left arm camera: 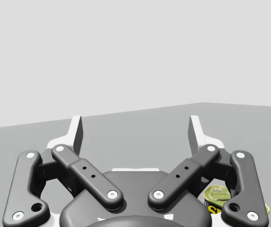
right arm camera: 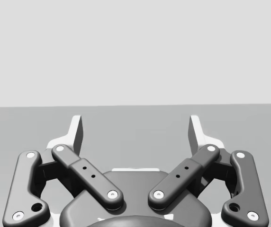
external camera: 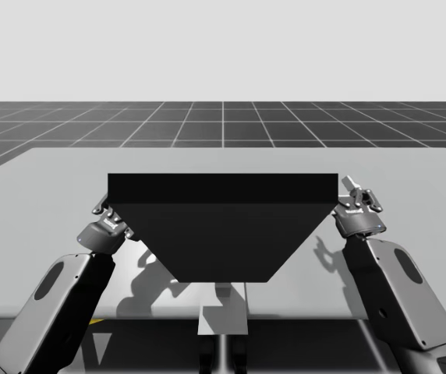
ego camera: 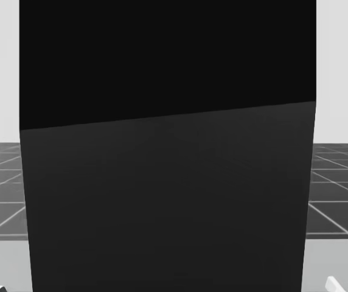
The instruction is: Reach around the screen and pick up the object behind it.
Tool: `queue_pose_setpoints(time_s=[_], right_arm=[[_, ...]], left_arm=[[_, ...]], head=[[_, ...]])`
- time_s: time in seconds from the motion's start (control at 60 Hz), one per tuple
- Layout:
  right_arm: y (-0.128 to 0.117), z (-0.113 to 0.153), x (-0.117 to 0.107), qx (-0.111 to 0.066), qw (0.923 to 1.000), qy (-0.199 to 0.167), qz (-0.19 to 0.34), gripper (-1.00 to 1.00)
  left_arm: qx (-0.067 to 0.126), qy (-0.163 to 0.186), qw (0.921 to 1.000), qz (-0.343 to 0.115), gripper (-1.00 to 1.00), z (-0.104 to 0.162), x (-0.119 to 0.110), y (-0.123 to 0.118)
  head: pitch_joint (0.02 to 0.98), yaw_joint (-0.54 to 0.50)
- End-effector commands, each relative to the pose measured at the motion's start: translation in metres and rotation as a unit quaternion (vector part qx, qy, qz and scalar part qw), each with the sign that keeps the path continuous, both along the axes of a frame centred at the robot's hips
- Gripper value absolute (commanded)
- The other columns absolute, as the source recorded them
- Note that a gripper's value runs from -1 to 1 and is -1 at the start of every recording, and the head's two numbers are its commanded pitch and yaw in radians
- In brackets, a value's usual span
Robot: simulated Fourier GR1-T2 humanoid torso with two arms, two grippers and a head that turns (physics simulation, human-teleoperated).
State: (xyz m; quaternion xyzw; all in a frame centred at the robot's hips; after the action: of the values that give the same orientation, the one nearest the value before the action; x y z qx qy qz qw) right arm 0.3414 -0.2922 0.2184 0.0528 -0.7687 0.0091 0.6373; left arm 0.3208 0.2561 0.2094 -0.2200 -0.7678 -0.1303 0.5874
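A tall black screen (external camera: 223,226) stands at the middle of the grey table (external camera: 418,167) and takes up most of the head view (ego camera: 168,152). My left gripper (external camera: 106,209) is by the screen's left edge, my right gripper (external camera: 355,191) by its right edge. In the left wrist view my left gripper (left arm camera: 135,130) is open with nothing between its fingers. A small yellow-green object with dark print (left arm camera: 216,196) peeks out low beside its right linkage, mostly hidden. My right gripper (right arm camera: 135,130) is open over bare table.
The table's far edge (external camera: 223,149) lies beyond the screen, with a dark gridded floor (external camera: 223,121) past it. A pale stand (external camera: 223,308) sits under the screen at the table's near edge. Bare table surface stretches to both outer sides of the arms.
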Motion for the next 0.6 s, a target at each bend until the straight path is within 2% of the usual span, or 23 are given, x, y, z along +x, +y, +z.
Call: queue_pose_setpoints(time_s=[0.017,0.067,0.117,0.183,0.267,0.3,0.35,0.467,0.483,0.55,0.6], right_arm=[[0.001,-0.001,-0.002,0.011,0.9998,0.014,0.007,-1.00],[0.002,0.000,-0.003,0.005,1.0000,0.008,0.001,-1.00],[0.002,0.000,-0.002,0.012,0.9998,0.004,0.013,-1.00],[0.002,-0.001,-0.001,0.006,0.9998,0.008,0.015,-1.00],[0.003,-0.001,-0.002,0.005,0.9993,0.014,0.034,-1.00],[0.003,-0.001,-0.004,0.015,0.9982,0.018,0.055,-1.00],[0.003,0.000,-0.006,0.016,0.9973,0.019,0.070,-1.00],[0.002,0.004,-0.014,0.018,0.9925,0.014,0.120,-1.00],[0.001,0.005,-0.016,0.019,0.9911,0.012,0.132,-1.00],[0.000,0.005,-0.020,0.015,0.9890,0.011,0.147,-1.00],[-0.002,0.003,-0.026,0.006,0.9848,0.015,0.173,-1.00]], left_arm=[[0.000,0.000,1.0000,0.000,-1.00,0.000,0.000,0.000],[0.001,0.000,1.0000,0.000,-1.00,0.000,0.000,0.000],[0.000,0.000,1.0000,0.000,-1.00,0.000,0.000,0.000],[0.001,0.001,1.0000,0.000,-1.00,0.000,0.000,0.000],[0.004,0.005,0.9999,-0.011,-1.00,0.001,-0.003,0.002],[0.013,0.011,0.9995,-0.027,-1.00,0.001,-0.006,0.004],[0.015,0.017,0.9987,-0.045,-1.00,0.002,-0.009,0.004],[0.049,0.026,0.9947,-0.086,-1.00,0.004,-0.021,0.006],[0.068,0.024,0.9932,-0.092,-1.00,0.004,-0.025,0.006],[0.087,0.027,0.9907,-0.101,-1.00,0.004,-0.030,0.007],[0.109,0.033,0.9870,-0.113,-1.00,0.002,-0.037,0.009]], head=[[0.155,-0.02],[0.155,-0.02],[0.156,-0.01],[0.156,-0.02],[0.155,-0.02],[0.156,-0.02],[0.156,-0.01],[0.160,-0.01],[0.161,-0.01],[0.162,-0.01],[0.164,-0.01]])
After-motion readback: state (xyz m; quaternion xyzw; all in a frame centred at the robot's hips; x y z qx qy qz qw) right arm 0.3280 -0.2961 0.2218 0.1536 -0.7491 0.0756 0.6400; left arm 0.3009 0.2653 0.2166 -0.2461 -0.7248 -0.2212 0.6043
